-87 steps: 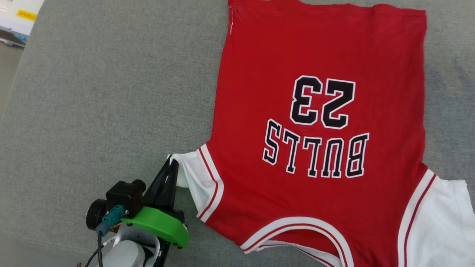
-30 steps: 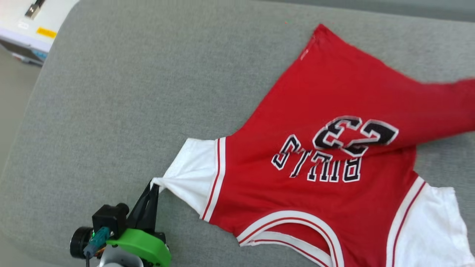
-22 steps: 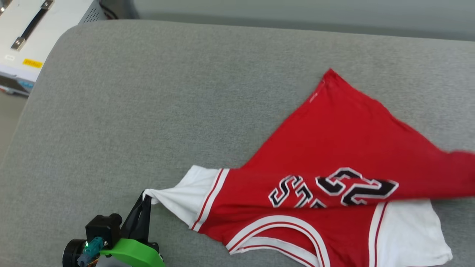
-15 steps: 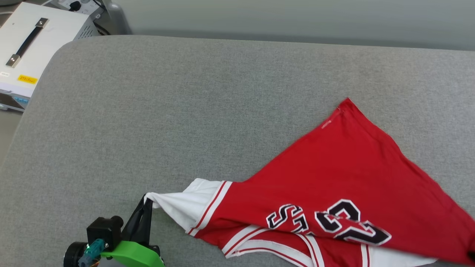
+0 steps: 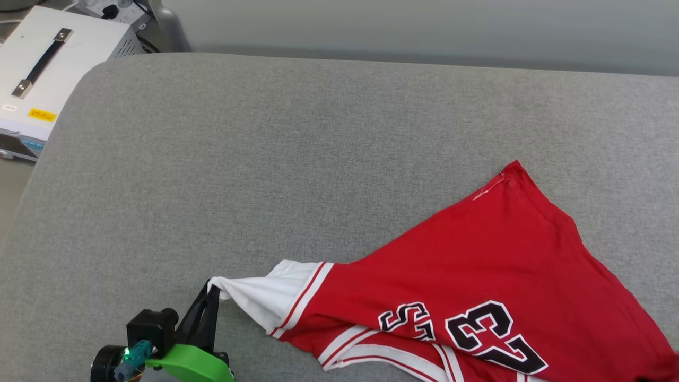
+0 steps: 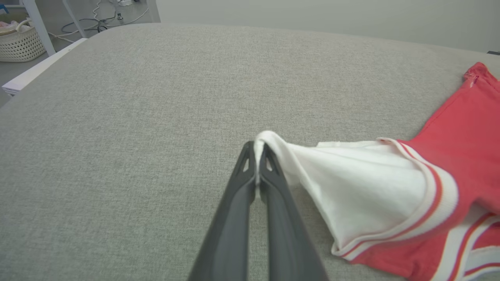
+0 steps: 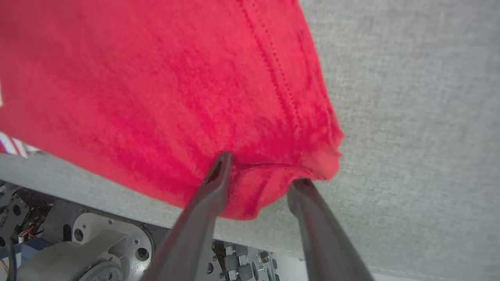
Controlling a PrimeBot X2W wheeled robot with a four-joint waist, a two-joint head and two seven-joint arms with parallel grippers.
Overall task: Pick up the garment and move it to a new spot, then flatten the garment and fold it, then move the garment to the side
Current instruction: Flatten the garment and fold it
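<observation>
The garment (image 5: 477,265), a red jersey with white sleeves, lies at the near right of the grey cushion (image 5: 265,159). Its far hem is folded toward me, so part of the "23" and a few letters show. My left gripper (image 5: 212,289) is at the lower left, shut on the tip of the white sleeve (image 6: 363,187), which stretches taut from the pinched fingertips of that gripper (image 6: 256,150). In the right wrist view my right gripper (image 7: 262,169) stands with its fingers apart, and the red hem corner of the garment (image 7: 175,89) sits loose between them.
A white box with a metal handle (image 5: 48,69) stands beyond the cushion's far left corner. A wicker basket (image 6: 19,43) and cables are on the floor past it. The cushion's near edge and my own base (image 7: 97,249) lie under the right gripper.
The garment's far hem has come toward me and folded over the lettering. My right gripper's fingers have parted. The head camera has tilted up. The left gripper still holds the sleeve.
</observation>
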